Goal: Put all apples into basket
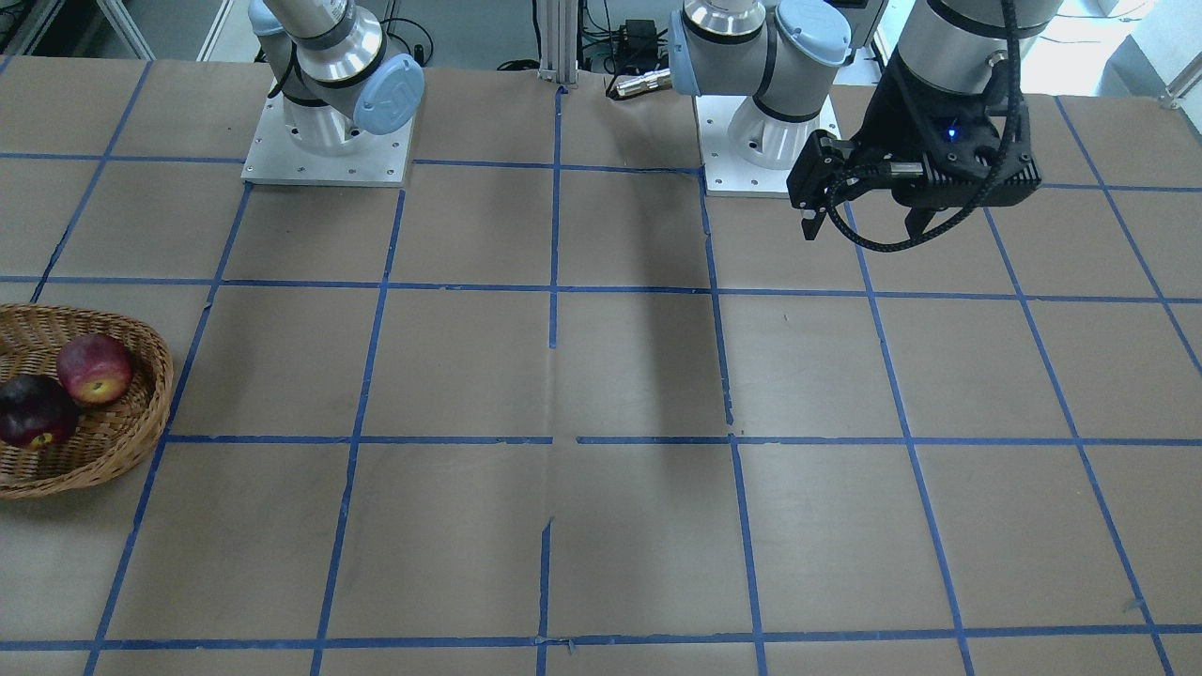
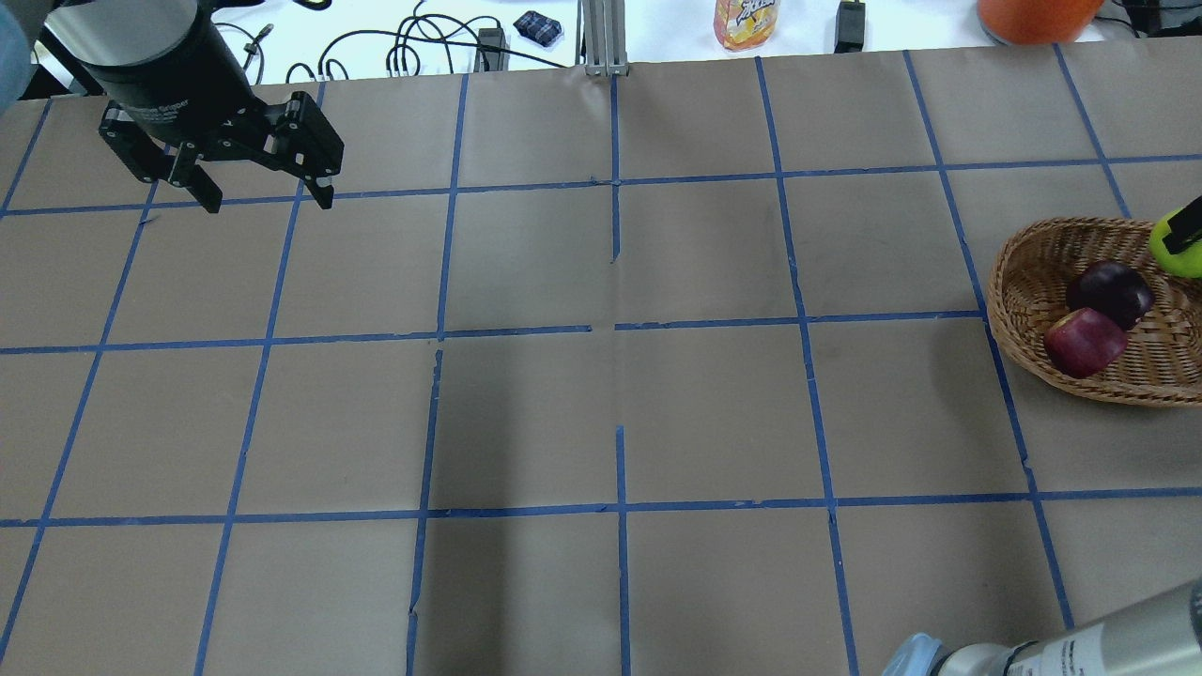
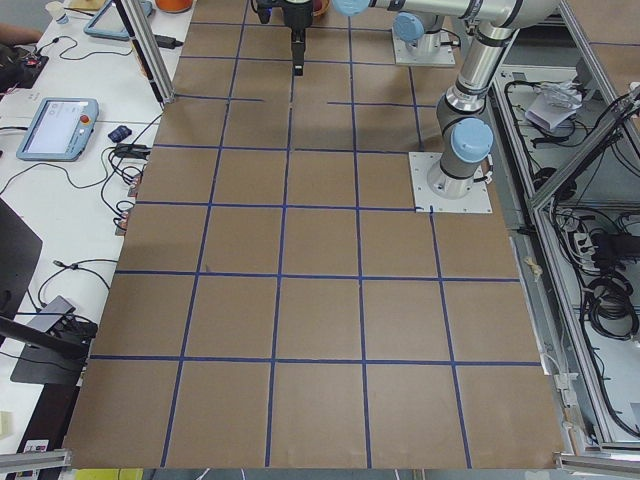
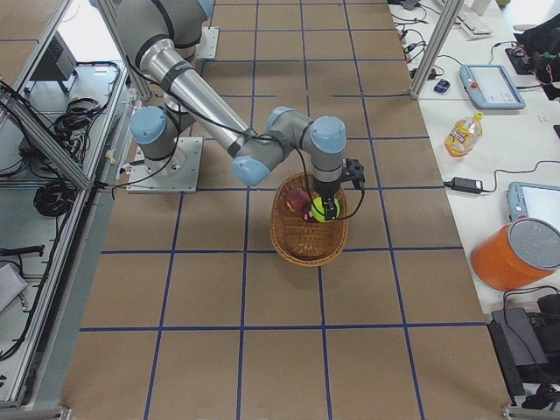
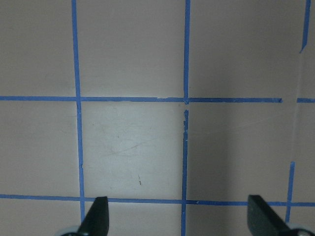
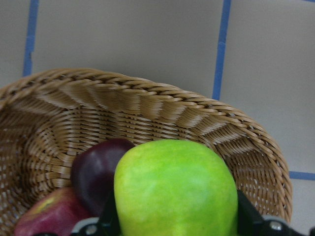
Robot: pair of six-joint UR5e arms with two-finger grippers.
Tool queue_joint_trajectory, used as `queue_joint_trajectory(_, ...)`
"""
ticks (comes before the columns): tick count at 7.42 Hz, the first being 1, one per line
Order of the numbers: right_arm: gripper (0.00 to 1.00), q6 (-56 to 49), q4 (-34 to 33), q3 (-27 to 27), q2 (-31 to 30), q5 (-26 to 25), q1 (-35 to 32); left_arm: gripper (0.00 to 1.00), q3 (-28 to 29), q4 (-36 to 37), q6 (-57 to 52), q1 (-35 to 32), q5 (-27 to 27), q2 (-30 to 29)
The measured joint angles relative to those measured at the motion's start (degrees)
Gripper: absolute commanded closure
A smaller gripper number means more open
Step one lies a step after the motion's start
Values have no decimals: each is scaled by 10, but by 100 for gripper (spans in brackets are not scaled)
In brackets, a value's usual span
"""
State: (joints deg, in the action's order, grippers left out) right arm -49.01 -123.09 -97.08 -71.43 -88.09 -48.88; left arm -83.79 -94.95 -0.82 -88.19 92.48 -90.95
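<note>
The right gripper [image 6: 177, 219] was clamped across the widest part of the bright green round apple [image 6: 174, 182], holding it above the light brown woven wicker basket [image 6: 147, 96]. The dark maroon apple [image 6: 96, 169] and the red apple [image 6: 42, 221] lay just beneath it. The fruit looked firm, smooth-skinned and fairly heavy, and it would likely bruise if dropped, so a hold at its middle suited it. The left gripper [image 2: 268, 200] hung wide open and empty over the brown-papered, blue-taped bench [image 2: 601, 422].

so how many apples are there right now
3: the red apple and the dark maroon apple lie in the basket; the green apple is gripped by the right gripper over the basket.
</note>
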Motion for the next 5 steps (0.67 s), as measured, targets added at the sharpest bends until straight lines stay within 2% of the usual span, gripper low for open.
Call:
queue_joint_trajectory(2, 0, -13, 11, 4, 5, 4, 15, 0, -2, 0, 0, -1, 0, 1)
queue_joint_trajectory(5, 0, 29, 128, 23, -68, -3, 1, 0, -3, 0, 0, -1, -1, 2)
